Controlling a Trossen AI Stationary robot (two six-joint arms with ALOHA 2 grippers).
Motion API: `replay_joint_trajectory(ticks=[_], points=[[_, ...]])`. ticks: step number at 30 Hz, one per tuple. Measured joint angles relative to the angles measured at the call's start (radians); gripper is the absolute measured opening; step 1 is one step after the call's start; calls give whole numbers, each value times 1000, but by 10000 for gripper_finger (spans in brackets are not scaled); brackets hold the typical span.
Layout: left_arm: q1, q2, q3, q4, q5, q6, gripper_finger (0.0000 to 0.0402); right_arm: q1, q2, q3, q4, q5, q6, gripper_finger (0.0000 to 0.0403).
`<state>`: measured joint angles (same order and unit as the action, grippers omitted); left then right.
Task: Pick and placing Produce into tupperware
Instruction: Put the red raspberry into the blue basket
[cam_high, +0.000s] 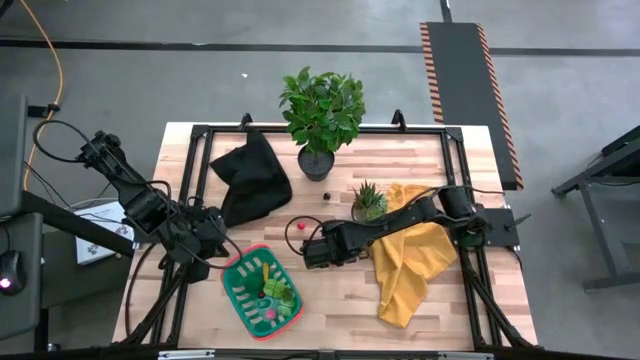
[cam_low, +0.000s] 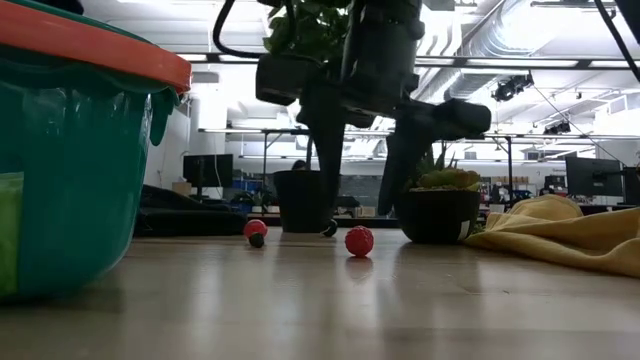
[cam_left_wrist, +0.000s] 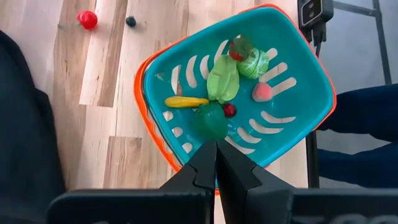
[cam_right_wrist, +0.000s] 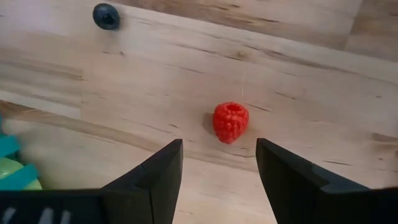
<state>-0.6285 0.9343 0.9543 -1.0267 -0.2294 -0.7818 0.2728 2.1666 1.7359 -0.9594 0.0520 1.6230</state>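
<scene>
Largest risk: the green tupperware sits near the table's front edge, at about 7 o'clock from table centre, and the left arm stands right beside it. A sweep of that arm could push the container toward the edge. It holds a yellow piece, leafy green pieces, a pink piece and a small red piece.

Second risk: the yellow cloth lies under the right arm. A low retreat could drag it across the table.

Third risk: the toy raspberry is small and rounded. It lies on bare wood at about 8 o'clock from table centre, just ahead of the right gripper. If one finger touches first during descent, the berry probably rolls away. A small dark piece lies beyond it, near the leafy potted plant.

Arm pose: the right arm reaches low across the table toward 9 o'clock, fingers apart, with the raspberry centred ahead of the gap and not yet between them. The left gripper hangs above the tupperware's rim, fingers together and empty.
</scene>
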Motion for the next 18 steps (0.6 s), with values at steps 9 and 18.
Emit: replay_joint_trajectory(ticks=[9, 18], points=[[0, 1, 0, 2, 0, 0, 3, -5, 15, 0, -15, 2, 11, 195], [0, 1, 0, 2, 1, 0, 3, -25, 39, -1, 1, 0, -5, 195]])
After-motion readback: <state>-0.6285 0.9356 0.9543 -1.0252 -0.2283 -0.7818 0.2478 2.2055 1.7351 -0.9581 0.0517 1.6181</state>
